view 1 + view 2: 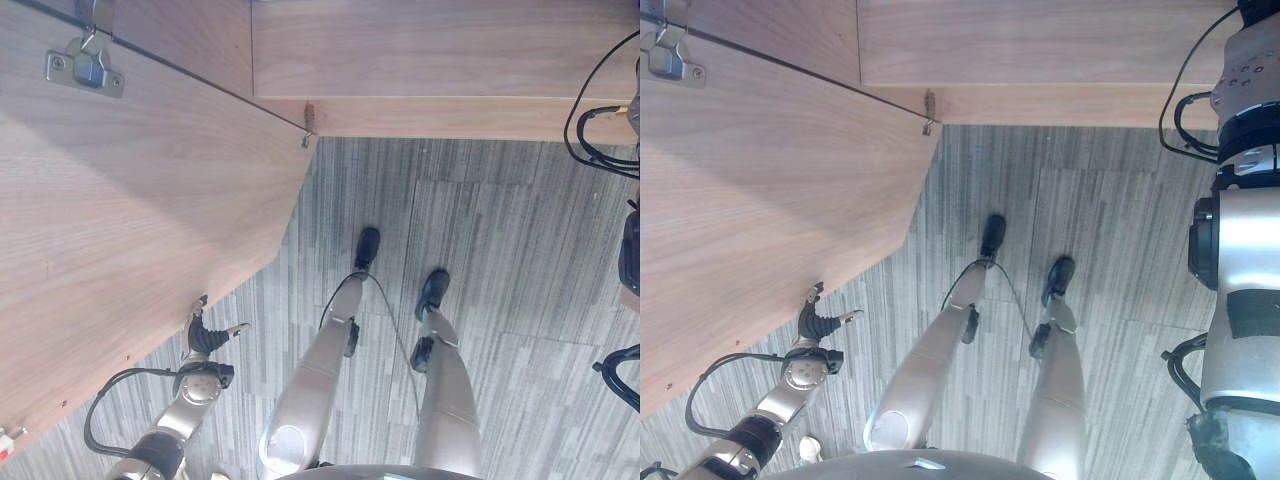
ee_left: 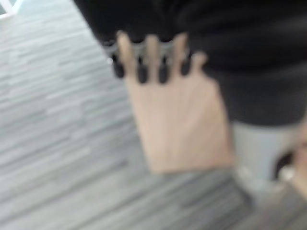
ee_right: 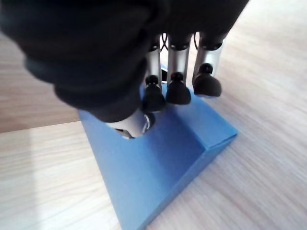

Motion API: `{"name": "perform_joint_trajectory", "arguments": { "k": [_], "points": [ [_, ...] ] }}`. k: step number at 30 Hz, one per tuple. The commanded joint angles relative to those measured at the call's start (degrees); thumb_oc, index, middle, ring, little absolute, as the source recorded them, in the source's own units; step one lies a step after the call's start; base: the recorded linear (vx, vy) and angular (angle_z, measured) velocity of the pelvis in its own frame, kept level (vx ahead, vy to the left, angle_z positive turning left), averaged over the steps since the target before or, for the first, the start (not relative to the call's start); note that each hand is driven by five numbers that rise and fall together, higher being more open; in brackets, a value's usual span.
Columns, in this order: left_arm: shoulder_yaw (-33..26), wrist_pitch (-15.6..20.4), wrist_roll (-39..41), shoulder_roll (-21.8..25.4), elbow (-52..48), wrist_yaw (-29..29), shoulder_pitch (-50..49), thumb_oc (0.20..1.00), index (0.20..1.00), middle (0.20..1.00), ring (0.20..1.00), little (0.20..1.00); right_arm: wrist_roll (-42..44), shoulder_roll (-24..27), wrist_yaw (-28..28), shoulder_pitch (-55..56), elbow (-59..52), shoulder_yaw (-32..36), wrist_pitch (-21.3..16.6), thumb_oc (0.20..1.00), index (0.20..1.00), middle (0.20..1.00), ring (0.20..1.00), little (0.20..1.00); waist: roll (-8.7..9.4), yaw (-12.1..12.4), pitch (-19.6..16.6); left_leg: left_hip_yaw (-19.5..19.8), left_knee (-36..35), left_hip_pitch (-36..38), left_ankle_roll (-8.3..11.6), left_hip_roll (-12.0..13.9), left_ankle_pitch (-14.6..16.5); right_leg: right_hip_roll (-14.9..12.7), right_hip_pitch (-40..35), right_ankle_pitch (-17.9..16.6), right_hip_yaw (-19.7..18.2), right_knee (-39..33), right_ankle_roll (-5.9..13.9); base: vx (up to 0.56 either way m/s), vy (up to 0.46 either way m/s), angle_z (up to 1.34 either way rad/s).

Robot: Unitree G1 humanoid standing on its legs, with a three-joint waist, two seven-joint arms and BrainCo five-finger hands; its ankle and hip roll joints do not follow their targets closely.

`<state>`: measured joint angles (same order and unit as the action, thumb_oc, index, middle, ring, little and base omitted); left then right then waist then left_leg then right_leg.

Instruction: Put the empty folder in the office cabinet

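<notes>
Blue folder (image 3: 158,163) lies pinched in the right hand (image 3: 175,88).

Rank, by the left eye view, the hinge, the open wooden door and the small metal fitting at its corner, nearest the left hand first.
1. Wooden door: the left hand touches its edge.
2. Metal fitting: upper right.
3. Hinge: far upper left.
</notes>
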<state>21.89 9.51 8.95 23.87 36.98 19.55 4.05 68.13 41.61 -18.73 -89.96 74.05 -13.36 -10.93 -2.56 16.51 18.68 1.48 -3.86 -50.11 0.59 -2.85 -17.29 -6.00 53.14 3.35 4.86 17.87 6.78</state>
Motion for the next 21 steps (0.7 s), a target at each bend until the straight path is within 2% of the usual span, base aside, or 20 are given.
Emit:
{"name": "perform_joint_trajectory", "arguments": {
  "k": [1, 2, 4, 5, 6, 7, 8, 9, 11, 13, 21],
  "points": [
    [-2.0, 0.1, 2.1, 1.5, 2.2, 0.5, -1.3, 1.0, 1.0, 1.0, 1.0, 1.0, 0.6, 3.5, 0.3, 2.1, -1.4, -4.8, -2.8, 0.2, 0.2, 0.2, 0.2, 0.2, 1.37, 1.2, -2.1, 2.8, -1.1, 5.6, 4.46, 2.1, 11.0, -0.6, -10.3, -9.1, 2.0, -22.9, 3.0, 0.0, -0.007, 0.03],
    [-1.9, 0.1, 2.1, 1.5, 2.3, 0.4, -1.4, 1.0, 1.0, 1.0, 1.0, 1.0, 0.6, 3.5, 0.3, 2.2, -1.2, -4.6, -2.8, 0.2, 0.2, 0.2, 0.2, 0.2, 1.24, 1.2, -1.7, 2.4, -1.1, 5.0, 4.32, 2.0, 9.7, -0.8, -9.7, -10.4, 2.6, -22.9, 2.78, -0.08, 0.011, 0.03],
    [-2.0, 0.1, 2.0, 1.5, 2.3, 0.2, -1.4, 1.0, 1.0, 1.0, 1.0, 1.0, 0.0, 3.5, 0.4, 2.7, -0.7, -4.5, -2.2, 0.2, 0.2, 0.2, 0.2, 0.2, 1.07, 1.1, -1.5, 2.3, -1.1, 5.0, 4.31, 2.0, 9.7, -0.8, -9.6, -10.4, 2.5, -22.9, 2.79, -0.01, -0.001, 0.02],
    [-2.1, 0.1, 1.8, 1.5, 2.5, 0.1, -1.3, 1.0, 1.0, 1.0, 1.0, 1.0, -0.3, 3.3, 0.5, 3.0, -0.4, -4.3, -2.0, 0.2, 0.2, 0.2, 0.2, 0.2, 1.06, 1.1, -1.9, 2.7, -1.1, 5.7, 4.41, 2.1, 11.1, -0.7, -10.2, -9.2, 1.9, -22.9, 3.02, 0.07, -0.012, 0.01],
    [-2.1, 0.1, 1.8, 1.5, 2.5, 0.1, -1.3, 1.0, 1.0, 1.0, 1.0, 1.0, -0.3, 3.3, 0.5, 3.0, -0.4, -4.3, -2.0, 0.2, 0.2, 0.2, 0.2, 0.2, 1.06, 1.1, -1.9, 2.7, -1.1, 5.7, 4.41, 2.1, 11.1, -0.7, -10.2, -9.2, 1.9, -22.9, 3.02, 0.0, 0.0, 0.0],
    [-2.1, 0.1, 1.9, 1.5, 2.5, 0.0, -1.3, 1.0, 1.0, 1.0, 1.0, 1.0, -0.2, 3.3, 0.5, 3.2, -0.4, -4.0, -2.0, 0.2, 0.2, 0.2, 0.2, 0.2, 0.85, 1.1, -1.5, 2.3, -1.1, 5.2, 4.27, 2.0, 9.6, -0.9, -9.7, -10.6, 2.5, -22.9, 2.81, -0.08, 0.013, 0.0],
    [-2.0, 0.1, 1.8, 1.6, 2.7, 0.0, -1.3, 1.0, 1.0, 1.0, 1.0, 1.0, -0.4, 3.4, 0.4, 3.7, -0.2, -3.6, -2.1, 0.2, 0.2, 0.2, 0.2, 0.2, 0.71, 1.0, -1.4, 2.3, -1.1, 5.2, 4.28, 2.0, 9.6, -0.8, -9.6, -10.6, 2.4, -22.9, 2.82, 0.0, 0.0, 0.0],
    [-2.0, 0.0, 1.7, 1.5, 2.8, 0.0, -1.3, 1.0, 1.0, 1.0, 1.0, 1.0, -0.5, 3.3, 0.3, 3.8, 0.0, -3.4, -2.1, 0.2, 0.2, 0.2, 0.2, 0.2, 0.7, 1.0, -1.8, 2.6, -1.1, 5.7, 4.4, 2.1, 10.7, -0.7, -10.0, -9.6, 1.9, -22.9, 3.02, 0.05, -0.013, -0.02],
    [-2.0, 0.0, 1.6, 1.6, 2.9, 0.1, -1.4, 1.0, 1.0, 1.0, 1.0, 1.0, -1.1, 3.3, 0.1, 4.4, 0.2, -3.2, -2.2, 0.2, 0.2, 0.2, 0.2, 0.2, 0.68, 1.0, -1.8, 2.6, -1.1, 6.0, 4.41, 2.2, 11.1, -0.6, -10.2, -9.4, 1.8, -22.9, 3.05, 0.0, -0.011, 0.0],
    [-1.9, 0.1, 1.7, 1.7, 3.0, 0.4, -1.2, 1.0, 1.0, 1.0, 1.0, 1.0, -1.2, 3.4, -1.1, 4.4, 0.7, -2.4, -2.8, 0.2, 0.2, 0.2, 0.2, 0.2, 0.35, 0.9, -1.2, 2.3, -1.1, 5.4, 4.41, 2.1, 9.3, -0.8, -9.5, -10.9, 2.3, -22.9, 2.85, -0.08, 0.0, 0.01],
    [-2.0, 0.0, 1.8, 1.1, 5.2, 1.2, -1.1, 1.0, 1.0, 1.0, 1.0, 1.0, -6.5, 4.7, -5.4, 4.2, 1.9, -1.5, -2.6, 0.2, 0.2, 0.2, 0.2, 0.2, -0.37, 0.3, -1.2, 2.0, -1.1, 4.8, 4.19, 1.9, 9.5, -1.1, -8.8, -11.2, 1.8, -22.9, 2.93, -0.01, 0.001, -0.01]
  ]
}}
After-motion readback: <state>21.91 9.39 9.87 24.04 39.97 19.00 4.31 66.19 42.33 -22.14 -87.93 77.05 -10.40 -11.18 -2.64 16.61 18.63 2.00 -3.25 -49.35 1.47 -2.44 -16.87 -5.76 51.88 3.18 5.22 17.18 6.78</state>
